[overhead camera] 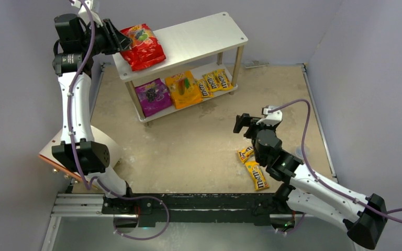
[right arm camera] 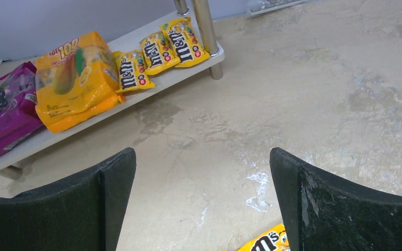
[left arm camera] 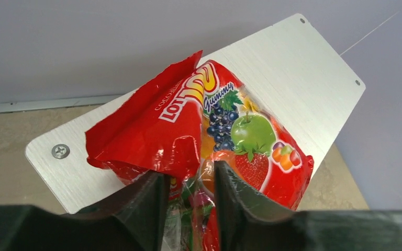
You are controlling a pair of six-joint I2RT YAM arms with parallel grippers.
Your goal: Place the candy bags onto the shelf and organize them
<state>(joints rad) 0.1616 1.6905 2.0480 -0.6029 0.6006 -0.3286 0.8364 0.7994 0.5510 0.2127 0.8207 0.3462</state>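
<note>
My left gripper [overhead camera: 119, 41] is opening at the near edge of the large red candy bag [overhead camera: 143, 47], which lies on the left end of the shelf's top board [overhead camera: 204, 35]; the left wrist view shows the bag [left arm camera: 188, 125] between my fingers. The purple bag [overhead camera: 153, 97], the orange-yellow bag [overhead camera: 183, 89] and three M&M's packets [overhead camera: 214, 82] lie on the lower board. My right gripper [overhead camera: 246, 124] is open and empty above the floor, with two M&M's packets [overhead camera: 255, 174] below it beside the arm. Four M&M's packets show in the right wrist view.
A cream-white cylinder with orange trim [overhead camera: 60, 154] stands at the left beside the left arm. Grey walls enclose the beige floor [overhead camera: 199, 146]. A black rail [overhead camera: 188, 201] runs along the near edge.
</note>
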